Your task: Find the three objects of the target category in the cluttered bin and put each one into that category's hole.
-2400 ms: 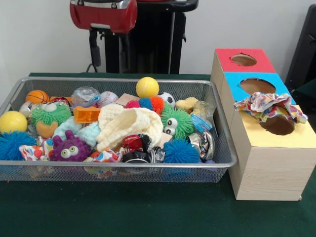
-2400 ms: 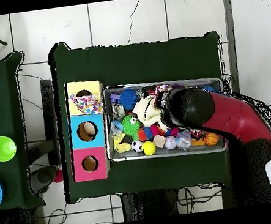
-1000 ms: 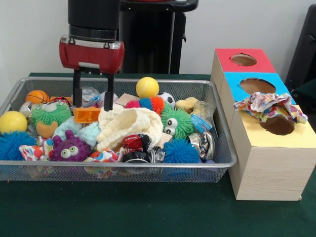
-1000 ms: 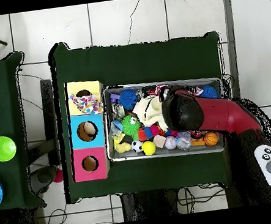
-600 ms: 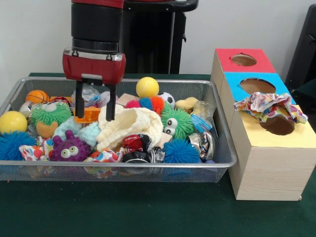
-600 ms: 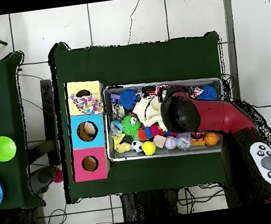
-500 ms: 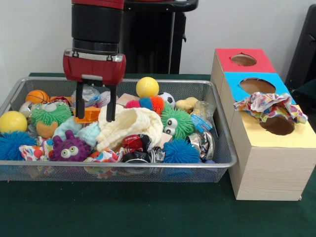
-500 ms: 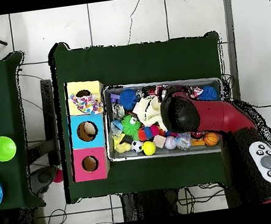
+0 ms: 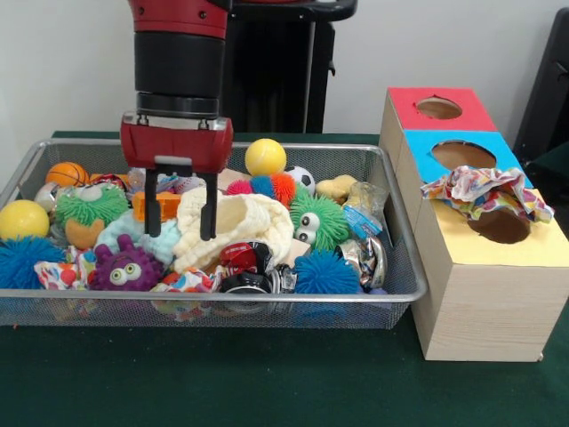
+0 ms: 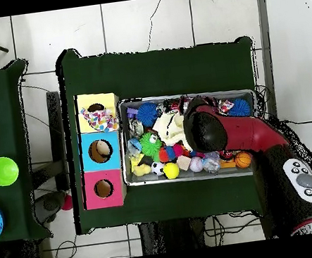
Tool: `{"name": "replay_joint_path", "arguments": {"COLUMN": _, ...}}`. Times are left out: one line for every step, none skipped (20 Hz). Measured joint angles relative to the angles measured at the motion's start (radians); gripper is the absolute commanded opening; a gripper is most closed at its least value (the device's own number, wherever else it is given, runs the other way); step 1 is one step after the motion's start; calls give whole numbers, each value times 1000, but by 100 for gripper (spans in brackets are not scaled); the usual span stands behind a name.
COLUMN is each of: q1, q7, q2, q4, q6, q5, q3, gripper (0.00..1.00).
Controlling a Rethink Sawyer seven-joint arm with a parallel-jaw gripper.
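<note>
End effector (image 9: pixel 180 205) lowered, open, straddling cream knit cloth's (image 9: pixel 240 224) left edge

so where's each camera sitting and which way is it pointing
Front view: sits raised across the green-clothed table, facing the wire mesh bin of toys and the wooden box with red, blue and yellow hole panels; the red and black arm drops in from above, open gripper over the cream knitted cloth.
Overhead view: looks straight down on the table; the arm's red link reaches up from the bottom right, hiding the gripper.
Both share the bin, box and cloth.
</note>
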Motion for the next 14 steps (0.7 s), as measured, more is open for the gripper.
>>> {"name": "replay_joint_path", "arguments": {"q1": -1, "q7": 0, "q2": 6, "q4": 0, "q6": -13, "q5": 0, "q3": 2, "gripper": 100}}
{"name": "replay_joint_path", "arguments": {"q1": -3, "q7": 0, "q2": 16, "q4": 1, "q6": -36, "q5": 0, "q3": 6, "gripper": 100}}
{"name": "replay_joint_path", "arguments": {"q1": -5, "q7": 0, "q2": 21, "q4": 1, "q6": -51, "q5": 0, "q3": 9, "gripper": 100}}
{"name": "replay_joint_path", "arguments": {"q1": -6, "q7": 0, "q2": 28, "q4": 1, "q6": -65, "q5": 0, "q3": 11, "gripper": 100}}
{"name": "replay_joint_path", "arguments": {"q1": -8, "q7": 0, "q2": 33, "q4": 1, "q6": -76, "q5": 0, "q3": 14, "gripper": 100}}
{"name": "replay_joint_path", "arguments": {"q1": -9, "q7": 0, "q2": 38, "q4": 1, "q6": -86, "q5": 0, "q3": 16, "gripper": 100}}
{"name": "replay_joint_path", "arguments": {"q1": -10, "q7": 0, "q2": 43, "q4": 1, "q6": -95, "q5": 0, "q3": 18, "gripper": 100}}
{"name": "replay_joint_path", "arguments": {"q1": -12, "q7": 0, "q2": 50, "q4": 1, "q6": -106, "q5": 0, "q3": 21, "gripper": 100}}
{"name": "replay_joint_path", "arguments": {"q1": -13, "q7": 0, "q2": 56, "q4": 1, "q6": -115, "q5": 0, "q3": 23, "gripper": 100}}
{"name": "replay_joint_path", "arguments": {"q1": -14, "q7": 0, "q2": 64, "q4": 1, "q6": -123, "q5": 0, "q3": 24, "gripper": 100}}
{"name": "replay_joint_path", "arguments": {"q1": -14, "q7": 0, "q2": 70, "q4": 1, "q6": -128, "q5": 0, "q3": 24, "gripper": 100}}
{"name": "replay_joint_path", "arguments": {"q1": -14, "q7": 0, "q2": 80, "q4": 1, "q6": -128, "q5": 0, "q3": 24, "gripper": 100}}
{"name": "replay_joint_path", "arguments": {"q1": -14, "q7": 0, "q2": 84, "q4": 1, "q6": -128, "q5": 0, "q3": 24, "gripper": 100}}
{"name": "replay_joint_path", "arguments": {"q1": -14, "q7": 0, "q2": 88, "q4": 1, "q6": -128, "q5": 0, "q3": 24, "gripper": 100}}
